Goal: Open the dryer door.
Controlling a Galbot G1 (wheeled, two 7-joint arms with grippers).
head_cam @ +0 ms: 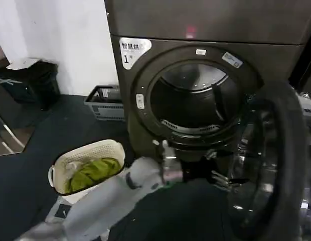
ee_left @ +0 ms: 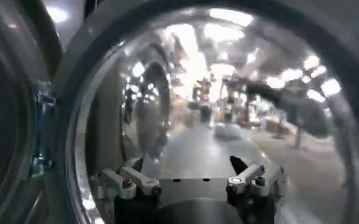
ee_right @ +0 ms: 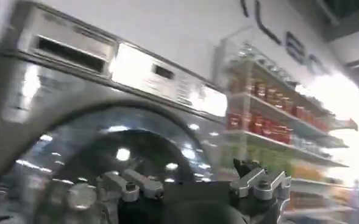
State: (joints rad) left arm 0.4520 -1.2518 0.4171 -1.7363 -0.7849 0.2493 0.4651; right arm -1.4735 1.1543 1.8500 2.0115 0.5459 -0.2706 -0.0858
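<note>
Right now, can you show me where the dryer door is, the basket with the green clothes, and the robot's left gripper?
dryer door (head_cam: 276, 165): head view, on its dark glass, swung open.
white basket (head_cam: 88, 150): head view, on its far rim.
left gripper (head_cam: 221, 179): head view, between its fingertips, at the door's inner side.

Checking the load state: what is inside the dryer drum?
Through the opening beside the swung-open dryer door, the drum shows bare metal walls and no laundry; its lowest part is hidden by the rim.

Dryer door (head_cam: 268, 165): glossy chrome rim, dark glass; basket (head_cam: 85, 160): woven plastic.
</note>
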